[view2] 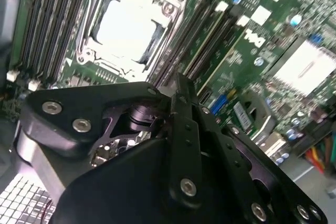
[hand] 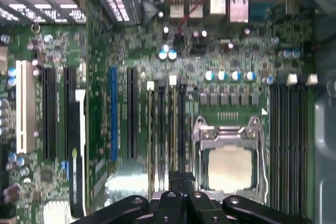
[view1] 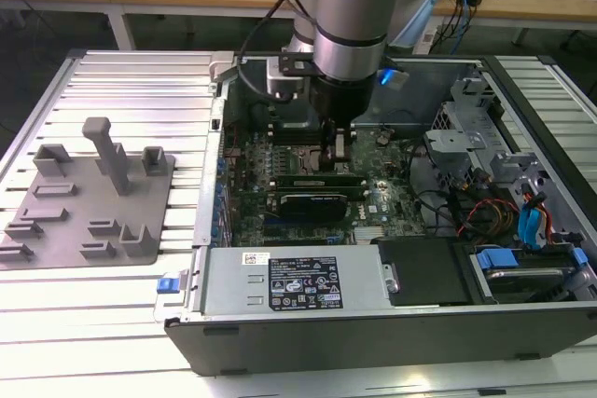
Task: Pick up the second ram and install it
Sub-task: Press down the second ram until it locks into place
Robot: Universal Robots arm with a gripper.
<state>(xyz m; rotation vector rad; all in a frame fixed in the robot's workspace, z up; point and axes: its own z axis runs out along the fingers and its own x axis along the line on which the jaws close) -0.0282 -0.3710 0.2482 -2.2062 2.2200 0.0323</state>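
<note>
The second ram [hand: 172, 129] stands in a motherboard [hand: 105, 51] slot beside the CPU socket [hand: 228, 156]; the hand [view1: 338, 148], fingers together, is just above it.

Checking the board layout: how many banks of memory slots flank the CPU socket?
2. The first bank lies between the socket and the expansion slots; the second bank lies on the socket's other side, by the case wall.

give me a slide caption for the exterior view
Robot arm's gripper lowered inside the open computer case, above the motherboard, grey holder tray alongside.
</note>
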